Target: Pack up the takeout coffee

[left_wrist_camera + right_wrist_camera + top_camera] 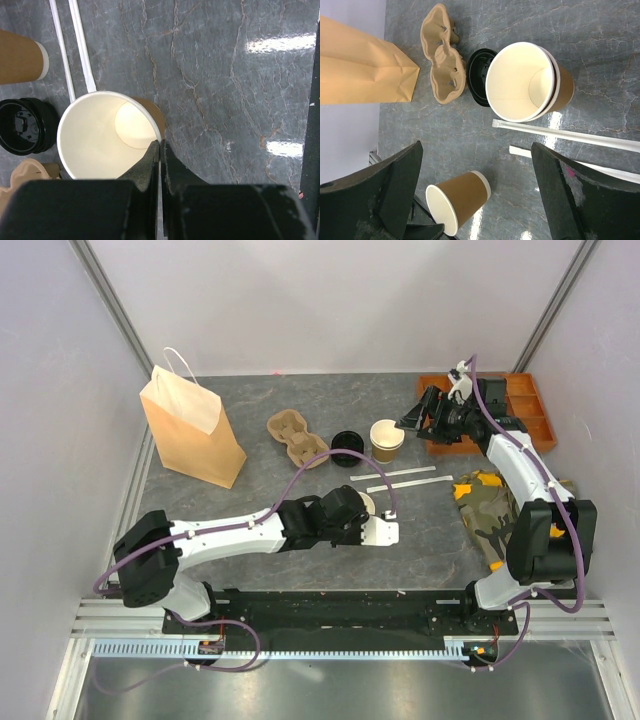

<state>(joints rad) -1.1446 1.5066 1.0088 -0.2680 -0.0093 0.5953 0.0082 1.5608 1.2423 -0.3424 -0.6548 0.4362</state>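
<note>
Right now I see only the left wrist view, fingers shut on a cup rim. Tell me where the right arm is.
Observer: The right gripper is open and empty at the far right, by the orange tray, apart from the held cup.
Operator: Say what stands beyond the carrier.
Observer: A paper bag, upright, far left.
Operator: Check the one by the black lid.
Observer: It is two nested cups, upright; the right wrist view shows a double rim.
</note>
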